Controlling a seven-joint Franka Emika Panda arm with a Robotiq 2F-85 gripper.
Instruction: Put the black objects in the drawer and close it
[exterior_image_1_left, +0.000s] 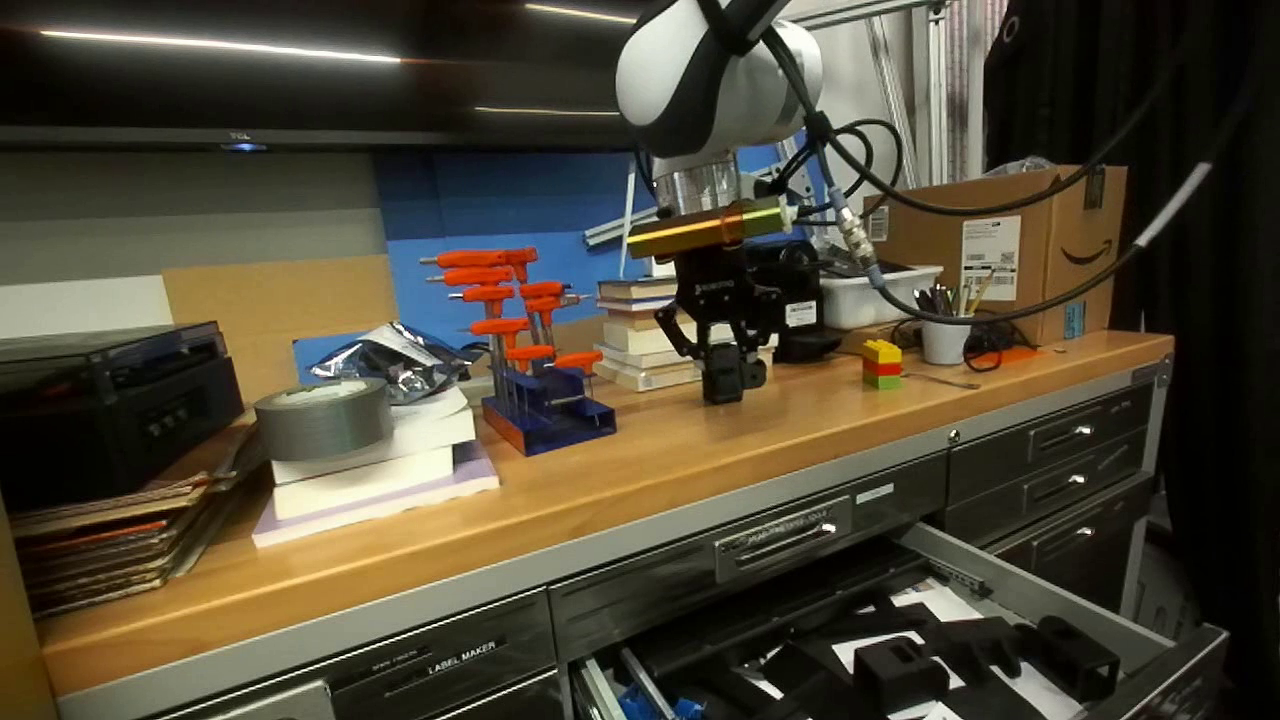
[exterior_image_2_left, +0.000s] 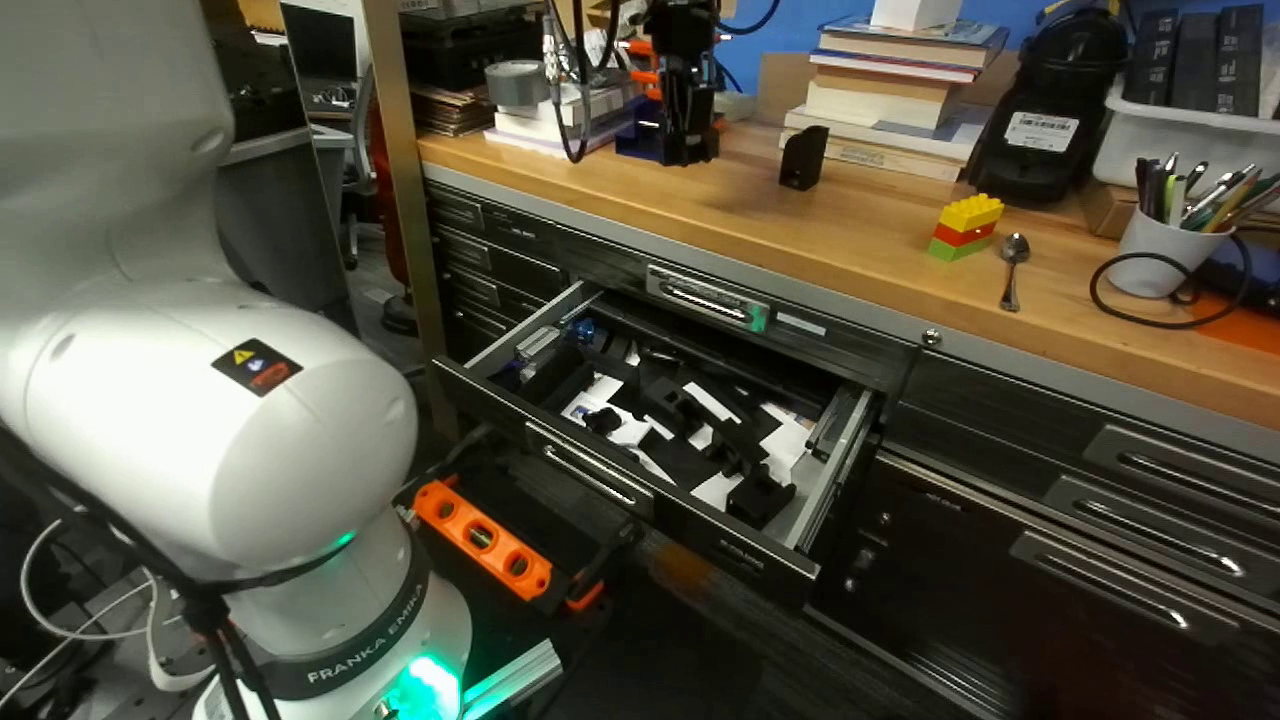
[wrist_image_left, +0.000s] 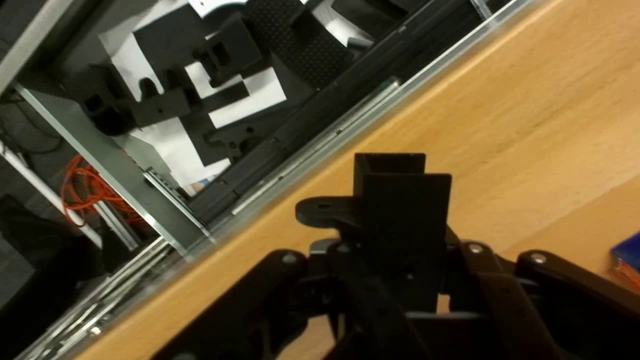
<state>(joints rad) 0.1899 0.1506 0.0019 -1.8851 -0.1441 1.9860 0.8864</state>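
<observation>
My gripper (exterior_image_1_left: 722, 345) hangs over the wooden worktop, its fingers shut on a black object (exterior_image_1_left: 722, 380). That piece is blocky, with a rounded, holed tab (wrist_image_left: 322, 210) sticking out to one side in the wrist view. Another black object (exterior_image_2_left: 803, 158), upright and chunky, stands on the worktop near the books in an exterior view; I cannot make it out from elsewhere. Below the worktop the wide dark drawer (exterior_image_2_left: 700, 528) is pulled out. Inside, several black pieces (exterior_image_1_left: 900, 675) lie on black and white sheets. In the wrist view the drawer's side wall (wrist_image_left: 125, 180) shows at left.
A stack of books (exterior_image_2_left: 885, 110) and a black device (exterior_image_2_left: 1040, 130) stand at the back. Toy bricks (exterior_image_2_left: 966, 225), a spoon (exterior_image_2_left: 1013, 265) and a pen cup (exterior_image_2_left: 1165, 240) sit further right. A blue holder with orange hex keys (exterior_image_1_left: 550, 415) is near the gripper.
</observation>
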